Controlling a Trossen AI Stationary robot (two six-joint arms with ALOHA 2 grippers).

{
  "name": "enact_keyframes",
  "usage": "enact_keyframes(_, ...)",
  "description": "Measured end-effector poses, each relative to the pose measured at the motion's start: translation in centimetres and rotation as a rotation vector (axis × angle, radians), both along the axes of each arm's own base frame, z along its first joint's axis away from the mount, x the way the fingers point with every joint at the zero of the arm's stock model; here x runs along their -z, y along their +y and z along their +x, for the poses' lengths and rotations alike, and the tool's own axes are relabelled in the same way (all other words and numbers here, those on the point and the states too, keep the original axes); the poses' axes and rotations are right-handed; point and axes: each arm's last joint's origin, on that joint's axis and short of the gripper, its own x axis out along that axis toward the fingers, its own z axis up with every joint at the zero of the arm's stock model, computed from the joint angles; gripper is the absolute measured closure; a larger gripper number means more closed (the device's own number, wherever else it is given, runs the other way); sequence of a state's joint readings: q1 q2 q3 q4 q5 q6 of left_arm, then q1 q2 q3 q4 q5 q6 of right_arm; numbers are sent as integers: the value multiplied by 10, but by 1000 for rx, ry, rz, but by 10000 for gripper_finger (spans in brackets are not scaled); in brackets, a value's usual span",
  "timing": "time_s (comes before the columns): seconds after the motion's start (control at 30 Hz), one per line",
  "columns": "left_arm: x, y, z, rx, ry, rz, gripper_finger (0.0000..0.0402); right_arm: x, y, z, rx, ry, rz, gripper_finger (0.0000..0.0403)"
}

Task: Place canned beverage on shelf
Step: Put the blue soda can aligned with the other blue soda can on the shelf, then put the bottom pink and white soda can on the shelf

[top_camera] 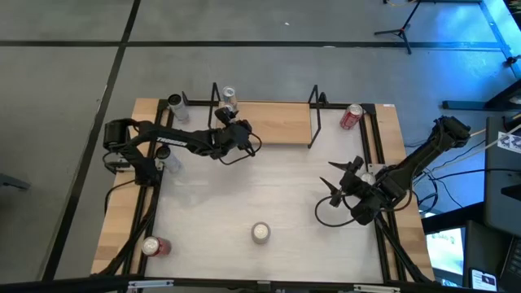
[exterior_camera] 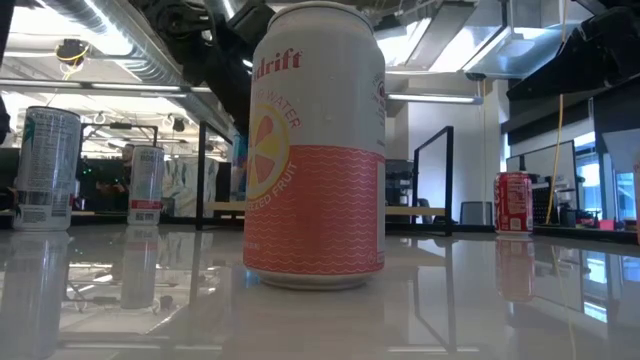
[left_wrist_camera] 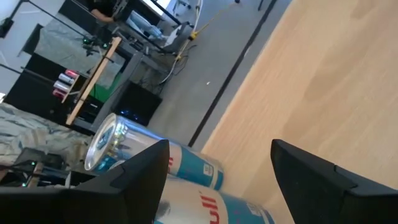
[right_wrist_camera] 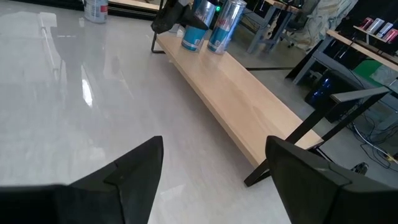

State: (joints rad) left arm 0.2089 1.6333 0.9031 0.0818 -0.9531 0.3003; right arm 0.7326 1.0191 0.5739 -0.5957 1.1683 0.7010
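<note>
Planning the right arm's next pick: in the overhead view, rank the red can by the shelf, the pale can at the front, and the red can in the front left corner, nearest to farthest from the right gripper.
From the right gripper:
1. Red can, by the shelf's right end.
2. Pale can, front centre.
3. Red can, front left corner.
</note>
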Motion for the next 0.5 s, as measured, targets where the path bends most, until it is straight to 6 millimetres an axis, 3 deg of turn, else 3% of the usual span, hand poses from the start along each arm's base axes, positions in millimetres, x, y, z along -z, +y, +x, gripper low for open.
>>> enact_keyframes(0.27,-3,-14,4,90,-60,-57,129,0,0,0,0,0,0,123)
enact_keyframes(0.4,-26,-33,5,192,-176,-131,129,0,0,0,0,0,1,123)
enact_keyframes(0.5,-51,-54,6,376,-306,-275,129,0,0,0,0,0,1,123)
